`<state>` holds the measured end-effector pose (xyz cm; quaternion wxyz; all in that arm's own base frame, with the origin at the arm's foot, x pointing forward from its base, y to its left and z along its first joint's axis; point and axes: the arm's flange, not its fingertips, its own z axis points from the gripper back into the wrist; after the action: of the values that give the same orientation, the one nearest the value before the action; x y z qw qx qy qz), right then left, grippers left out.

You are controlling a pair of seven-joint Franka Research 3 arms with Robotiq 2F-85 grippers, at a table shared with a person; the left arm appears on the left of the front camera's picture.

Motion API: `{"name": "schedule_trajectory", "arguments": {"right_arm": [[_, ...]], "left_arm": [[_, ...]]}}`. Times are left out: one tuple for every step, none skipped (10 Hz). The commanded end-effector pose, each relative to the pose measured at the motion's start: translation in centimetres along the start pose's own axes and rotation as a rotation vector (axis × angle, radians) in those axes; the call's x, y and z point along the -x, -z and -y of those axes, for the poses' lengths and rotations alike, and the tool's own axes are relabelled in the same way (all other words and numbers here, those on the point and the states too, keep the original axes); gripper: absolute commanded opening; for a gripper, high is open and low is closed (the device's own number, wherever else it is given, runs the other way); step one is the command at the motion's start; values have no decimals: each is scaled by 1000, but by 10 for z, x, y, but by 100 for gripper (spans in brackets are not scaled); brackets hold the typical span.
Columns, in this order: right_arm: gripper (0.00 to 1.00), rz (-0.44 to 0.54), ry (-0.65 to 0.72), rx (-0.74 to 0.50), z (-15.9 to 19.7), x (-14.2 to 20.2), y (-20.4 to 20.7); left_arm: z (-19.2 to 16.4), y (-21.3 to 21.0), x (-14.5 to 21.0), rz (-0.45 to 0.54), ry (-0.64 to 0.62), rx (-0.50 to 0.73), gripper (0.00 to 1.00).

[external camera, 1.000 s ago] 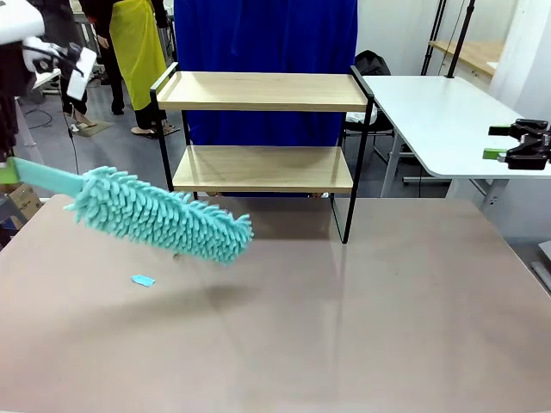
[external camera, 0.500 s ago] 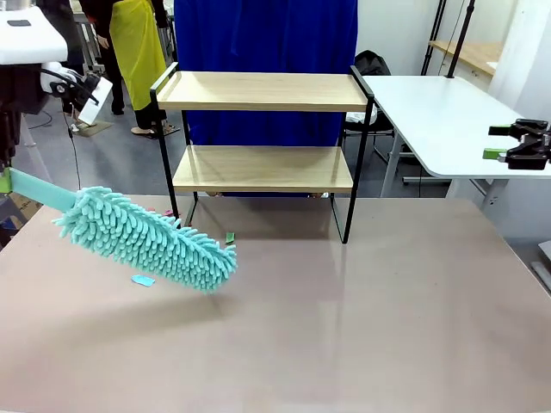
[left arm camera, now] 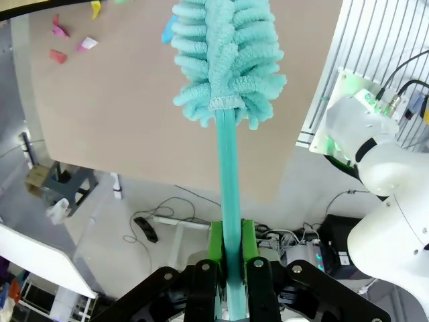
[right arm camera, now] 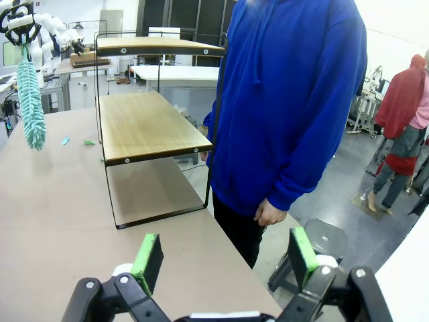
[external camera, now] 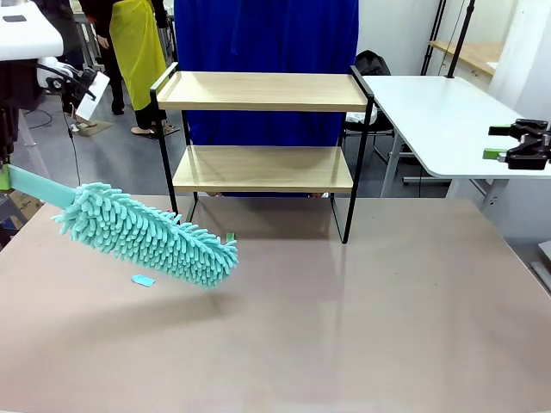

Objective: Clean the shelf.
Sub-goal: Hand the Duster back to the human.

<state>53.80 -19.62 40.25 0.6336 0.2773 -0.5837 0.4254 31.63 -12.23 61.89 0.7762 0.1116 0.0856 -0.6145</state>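
A broad beige worktop (external camera: 344, 327) runs across a busy lab, with a person in a blue hoodie (right arm camera: 295, 100) standing at its far edge behind the shelf (external camera: 263, 129). Down at the left gripper (left arm camera: 228, 268), the jaws are clamped tight on the flat teal handle of the duster (external camera: 146, 234), green pads squeezing either side of the strip. Out from there the handle runs to a fluffy teal microfibre head, hanging tilted above the worktop, left of the shelf and short of its legs. That head looks soft and floppy, very light; I'd say the thin handle will flex a little when pressed on a board, so the grip near the handle's end suits sweeping, not pushing hard. Small scraps (external camera: 143, 280) lie on the worktop below the head. The shelf stands at the far middle of the worktop, two pale wooden boards in a thin black frame, both boards looking bare. It seems light enough to slide if shoved. Over at the right gripper (right arm camera: 224, 258), the jaws stand wide apart, holding nothing, off to the side.
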Motion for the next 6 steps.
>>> {"name": "schedule_trajectory", "arguments": {"right_arm": [[100, 1, -4, -1, -1, -3, 1], [100, 1, -4, -1, -1, -3, 1], [100, 1, -4, -1, -1, -3, 1], [100, 1, -4, -1, -1, -3, 1], [100, 1, -4, -1, -1, -3, 1], [100, 1, -4, -1, -1, -3, 1]], "left_arm": [[1, 2, 3, 18, -3, -8, 13], [1, 2, 3, 18, -3, -8, 13], [1, 2, 3, 18, -3, -8, 13], [1, 2, 3, 18, -3, -8, 13], [1, 2, 3, 18, -3, -8, 13], [1, 2, 3, 18, -3, -8, 13]]}}
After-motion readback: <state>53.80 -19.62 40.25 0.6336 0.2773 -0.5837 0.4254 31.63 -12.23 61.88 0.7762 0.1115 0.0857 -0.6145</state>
